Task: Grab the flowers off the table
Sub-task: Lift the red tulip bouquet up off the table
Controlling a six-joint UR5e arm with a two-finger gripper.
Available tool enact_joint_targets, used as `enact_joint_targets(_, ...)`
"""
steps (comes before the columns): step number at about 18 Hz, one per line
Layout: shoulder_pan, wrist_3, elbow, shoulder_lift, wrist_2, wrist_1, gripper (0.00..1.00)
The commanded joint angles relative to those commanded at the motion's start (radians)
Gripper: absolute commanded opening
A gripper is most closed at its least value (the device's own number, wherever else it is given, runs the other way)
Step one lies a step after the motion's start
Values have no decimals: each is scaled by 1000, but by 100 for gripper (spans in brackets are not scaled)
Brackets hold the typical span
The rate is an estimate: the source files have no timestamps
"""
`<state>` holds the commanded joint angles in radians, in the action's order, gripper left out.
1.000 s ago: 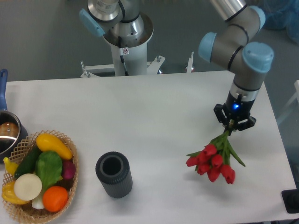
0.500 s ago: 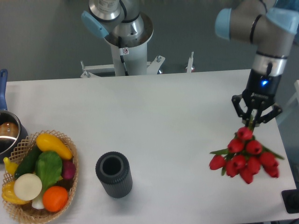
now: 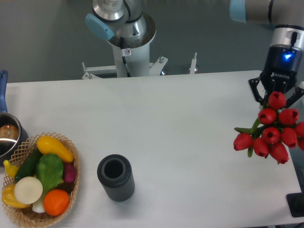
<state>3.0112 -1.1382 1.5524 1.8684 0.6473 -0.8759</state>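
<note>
The flowers (image 3: pixel 271 131), a bunch of red tulips with green stems, hang in the air at the far right, above the right edge of the white table (image 3: pixel 166 123). My gripper (image 3: pixel 277 97) is directly above them and shut on the stem ends, which the blooms and fingers hide. The tulip heads point down and toward the camera. The arm reaches in from the top right.
A dark grey ribbed cylinder cup (image 3: pixel 115 177) stands at the front centre. A wicker basket of vegetables (image 3: pixel 40 178) sits at the front left. A metal pot with a blue handle (image 3: pixel 6 133) is at the left edge. The robot base (image 3: pixel 128 38) stands behind the table.
My gripper has risen and moved right and back with the flowers. The bunch left the tabletop and now hangs higher, near the table's right edge.
</note>
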Motion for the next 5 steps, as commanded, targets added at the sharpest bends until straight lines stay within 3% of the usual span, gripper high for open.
enact_joint_targets(5, -5, -5, 3, 2, 0, 0, 17)
